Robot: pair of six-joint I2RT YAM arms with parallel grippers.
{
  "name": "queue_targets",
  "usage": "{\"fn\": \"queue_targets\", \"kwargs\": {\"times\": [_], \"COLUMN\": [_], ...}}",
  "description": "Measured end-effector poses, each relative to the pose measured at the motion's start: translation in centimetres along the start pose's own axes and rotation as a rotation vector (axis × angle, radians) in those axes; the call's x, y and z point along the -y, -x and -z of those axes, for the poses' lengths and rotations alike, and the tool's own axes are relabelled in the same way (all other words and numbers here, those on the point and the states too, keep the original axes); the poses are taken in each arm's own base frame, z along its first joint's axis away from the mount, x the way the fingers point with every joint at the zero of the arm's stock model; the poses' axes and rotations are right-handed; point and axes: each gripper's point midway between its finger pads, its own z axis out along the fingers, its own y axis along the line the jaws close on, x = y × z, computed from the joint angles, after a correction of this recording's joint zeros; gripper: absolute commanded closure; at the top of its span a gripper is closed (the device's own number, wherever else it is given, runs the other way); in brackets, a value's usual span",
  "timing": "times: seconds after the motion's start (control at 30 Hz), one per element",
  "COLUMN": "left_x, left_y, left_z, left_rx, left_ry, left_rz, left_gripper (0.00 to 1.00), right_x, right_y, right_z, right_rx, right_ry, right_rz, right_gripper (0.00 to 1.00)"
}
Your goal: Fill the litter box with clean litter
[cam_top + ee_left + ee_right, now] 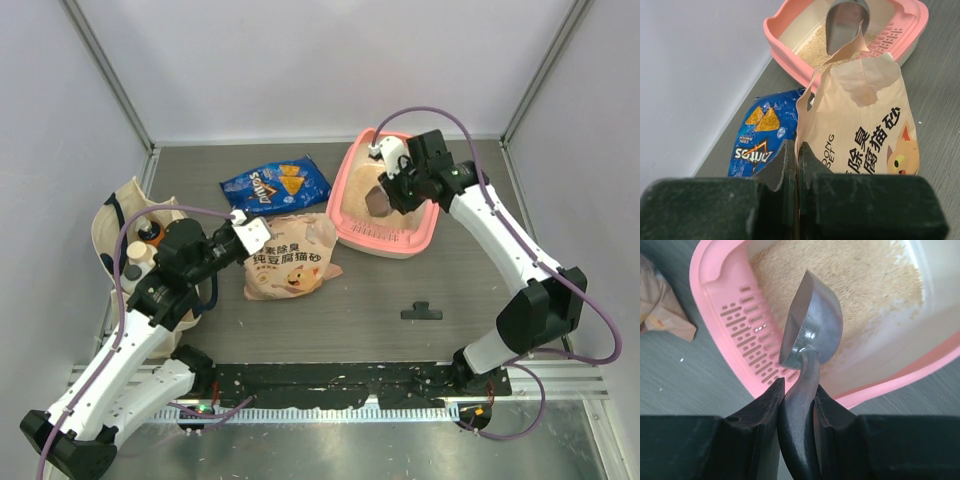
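Clean litter (865, 280) already lies as a pale, sandy layer across the floor of the litter box (380, 233), which sits at the far right of the desk (380, 330). I judge the granules loose and free-running: I can't pinch them, only carry them in something cupped, and any tilt will spill them.

My right tool (797, 390) is clamped on the handle of a metal scoop (812, 320). Its bowl is turned on edge over the litter, next to the slotted ledge. I can see that nothing is left in it.

The litter bag (860, 125) stands upright at mid-desk with its torn mouth toward the box. It looks soft and thin, likely to slump, so the torn lip is the sensible hold. My left tool (796, 155) is pinched shut on exactly that edge.

The bag is printed with Chinese characters, 豆腐猫砂 among them, partly hidden Latin letters and an orange cartoon cat. Beside it lies a blue Doritos bag (760, 135) marked "Cool Ranch". A cream tote bag (120, 225) stands at the left.
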Motion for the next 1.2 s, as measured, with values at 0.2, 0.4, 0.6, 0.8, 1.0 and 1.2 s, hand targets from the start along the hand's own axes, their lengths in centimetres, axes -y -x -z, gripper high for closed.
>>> {"fn": "queue_targets", "kwargs": {"times": [0.2, 0.4, 0.6, 0.8, 1.0, 1.2], "left_x": [0.1, 0.1, 0.2, 0.3, 0.4, 0.5], "left_y": [0.1, 0.0, 0.0, 0.1, 0.1, 0.2], "left_z": [0.0, 0.0, 0.0, 0.0, 0.1, 0.1], "left_rx": [0.004, 0.003, 0.004, 0.003, 0.004, 0.007], "left_ry": [-0.008, -0.009, -0.009, -0.016, -0.021, -0.026], "left_rz": [0.001, 0.002, 0.007, 0.019, 0.023, 0.027], "left_gripper": [1.0, 1.0, 1.0, 1.0, 1.0, 1.0], "right_x": [3.0, 0.6, -4.9, -8.3, -9.7, -10.4], "right_y": [6.2, 12.6, 10.9, 8.7, 8.5, 9.5], "right_z": [3.6, 9.1, 10.5, 11.7, 12.9, 14.6], "right_rx": [0.136, 0.326, 0.235, 0.128, 0.119, 0.157], "right_ry": [-0.032, 0.087, 0.278, 0.403, 0.453, 0.483], "right_rz": [-0.042, -0.122, -0.162, -0.173, -0.163, -0.141], "right_gripper": [0.99, 0.99, 0.99, 0.99, 0.98, 0.98]}}
